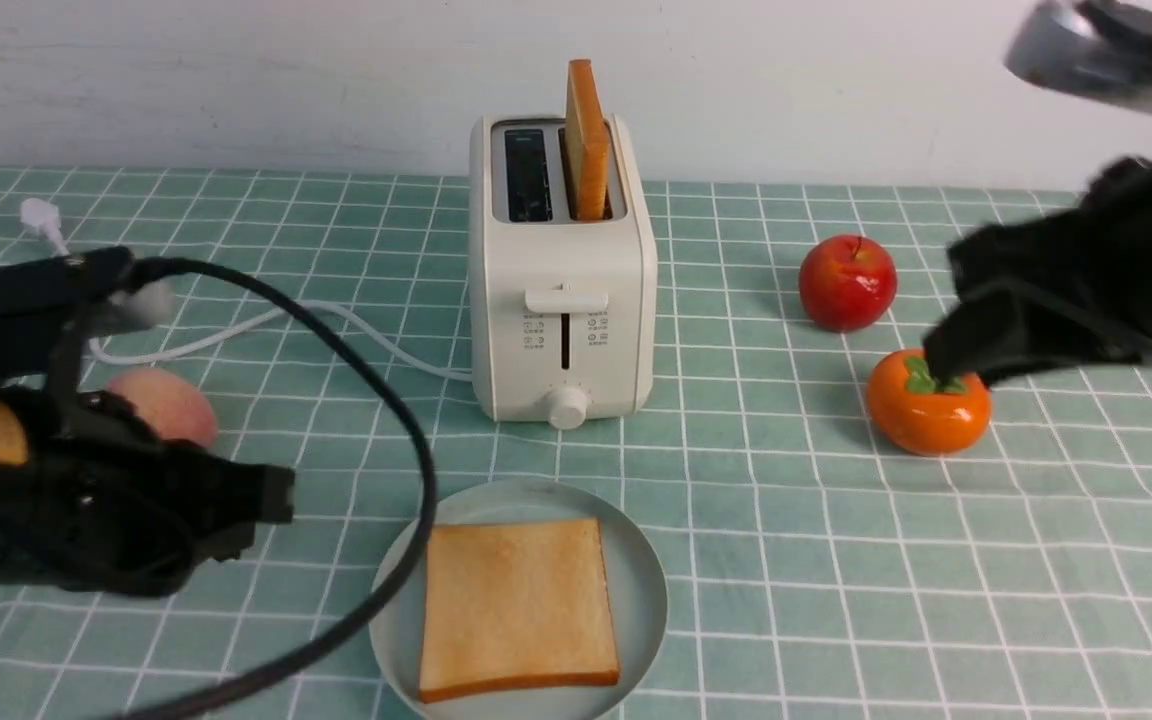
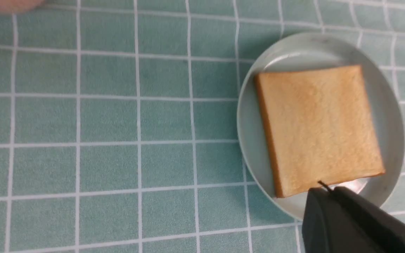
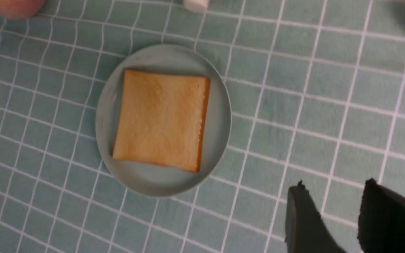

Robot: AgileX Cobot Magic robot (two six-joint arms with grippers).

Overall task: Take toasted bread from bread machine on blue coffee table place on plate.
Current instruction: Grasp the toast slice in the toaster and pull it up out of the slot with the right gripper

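Note:
The cream-white bread machine [image 1: 561, 300] stands at the back middle of the blue coffee table [image 1: 786, 520]. One slice of toasted bread [image 1: 586, 140] sticks up from its right slot; the left slot looks empty. A second slice [image 1: 516, 608] [image 2: 320, 130] [image 3: 162, 119] lies flat on the pale plate [image 1: 641, 570] [image 2: 389, 116] [image 3: 220, 119] in front of it. My left gripper [image 1: 276, 495] [image 2: 327, 191] is shut and empty, well above the table, just left of the plate. My right gripper [image 1: 944, 362] [image 3: 334, 186] hangs open and empty at the right, motion-blurred.
A red apple [image 1: 847, 282] and an orange persimmon [image 1: 928, 415] sit right of the toaster, the persimmon under my right gripper. A peach [image 1: 166, 405] lies behind my left arm. The white cord [image 1: 236, 335] runs left; my arm's black cable [image 1: 421, 470] loops past the plate.

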